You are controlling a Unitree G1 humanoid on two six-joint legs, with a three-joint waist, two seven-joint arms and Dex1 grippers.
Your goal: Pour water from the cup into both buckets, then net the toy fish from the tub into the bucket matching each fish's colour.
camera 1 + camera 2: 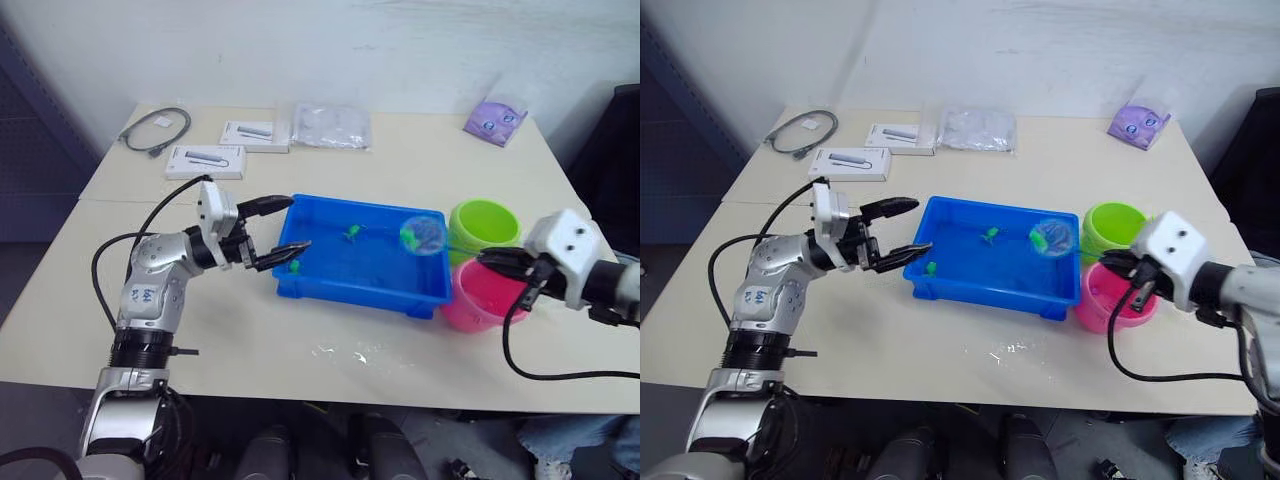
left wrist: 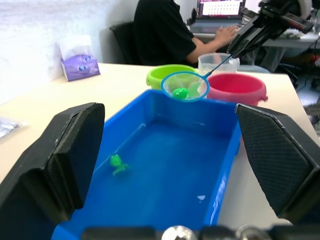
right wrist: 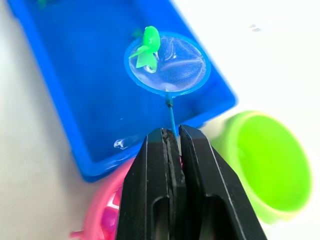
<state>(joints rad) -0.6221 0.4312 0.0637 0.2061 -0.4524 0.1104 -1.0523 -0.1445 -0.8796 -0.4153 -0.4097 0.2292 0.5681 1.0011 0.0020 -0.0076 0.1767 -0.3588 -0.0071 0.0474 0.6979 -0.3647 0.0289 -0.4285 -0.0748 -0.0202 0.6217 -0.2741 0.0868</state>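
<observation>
Overhead — right hand (image 3: 172, 137) clamped on net (image 3: 166, 63), left hand (image 1: 284, 228) apart, beige table (image 1: 400, 170).

Right hand (image 1: 492, 262) holds net (image 1: 424, 235) (green fish inside) over tub (image 1: 340, 284); left hand (image 1: 292, 224) open at tub end.

I see a pale table (image 1: 420, 170) against a white wall (image 1: 300, 50); far off, a person (image 2: 165, 35) at a desk (image 2: 280, 42)
</observation>
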